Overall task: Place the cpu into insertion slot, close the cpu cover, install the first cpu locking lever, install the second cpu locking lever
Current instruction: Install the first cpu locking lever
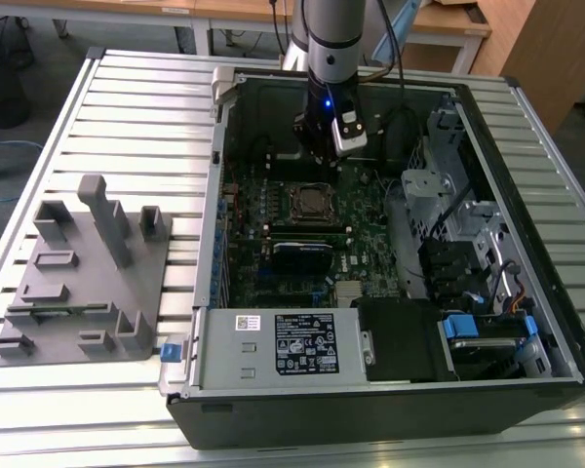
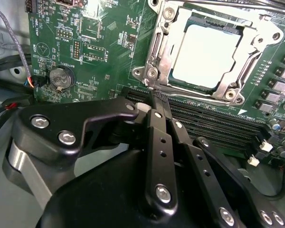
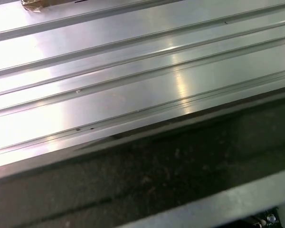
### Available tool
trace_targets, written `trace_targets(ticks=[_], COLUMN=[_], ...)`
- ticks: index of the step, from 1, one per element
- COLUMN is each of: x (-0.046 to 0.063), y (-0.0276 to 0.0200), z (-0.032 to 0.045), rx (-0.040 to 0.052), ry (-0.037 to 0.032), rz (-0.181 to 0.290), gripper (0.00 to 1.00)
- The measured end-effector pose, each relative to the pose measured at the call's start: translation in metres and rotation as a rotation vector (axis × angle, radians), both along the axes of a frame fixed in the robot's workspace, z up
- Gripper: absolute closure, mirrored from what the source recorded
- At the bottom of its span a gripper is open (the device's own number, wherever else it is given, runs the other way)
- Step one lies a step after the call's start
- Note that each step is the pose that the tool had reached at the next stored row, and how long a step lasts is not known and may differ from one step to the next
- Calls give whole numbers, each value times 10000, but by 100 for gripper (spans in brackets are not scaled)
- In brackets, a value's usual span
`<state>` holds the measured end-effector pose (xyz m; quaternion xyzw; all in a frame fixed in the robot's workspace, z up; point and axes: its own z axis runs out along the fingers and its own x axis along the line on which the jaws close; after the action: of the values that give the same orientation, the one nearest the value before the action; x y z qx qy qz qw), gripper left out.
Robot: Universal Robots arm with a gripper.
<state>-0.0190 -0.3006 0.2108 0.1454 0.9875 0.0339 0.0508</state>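
The cpu (image 2: pixel 206 54) lies flat in the insertion slot (image 1: pixel 312 203) on the green motherboard, its silver top showing through the window of the cpu cover (image 2: pixel 164 45). The cover lies down flat around it. A thin lever rod (image 2: pixel 228 5) runs along one side of the socket. My gripper (image 2: pixel 157 97) is shut, its two black fingers (image 2: pixel 156 133) pressed together with nothing visible between them. The tips sit right at one corner of the socket frame. In the exterior view the gripper (image 1: pixel 322 161) hangs inside the open case, just behind the socket.
Long black memory slots (image 2: pixel 218 126) run beside the socket, and a coin battery (image 2: pixel 61 77) sits nearby. A white-labelled power supply (image 1: pixel 292 346) fills the case's front. A drive cage (image 1: pixel 439 195) stands on the exterior view's right, a grey fixture block (image 1: pixel 88 273) on the ribbed table (image 3: pixel 133 71).
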Motion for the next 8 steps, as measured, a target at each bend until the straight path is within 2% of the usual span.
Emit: trace_targets(ticks=[5, 8], x=[-28, -42], y=[-1, -6], z=[0, -4], rx=[-143, -161], ry=[1, 2], rz=[0, 0], gripper=[89, 89])
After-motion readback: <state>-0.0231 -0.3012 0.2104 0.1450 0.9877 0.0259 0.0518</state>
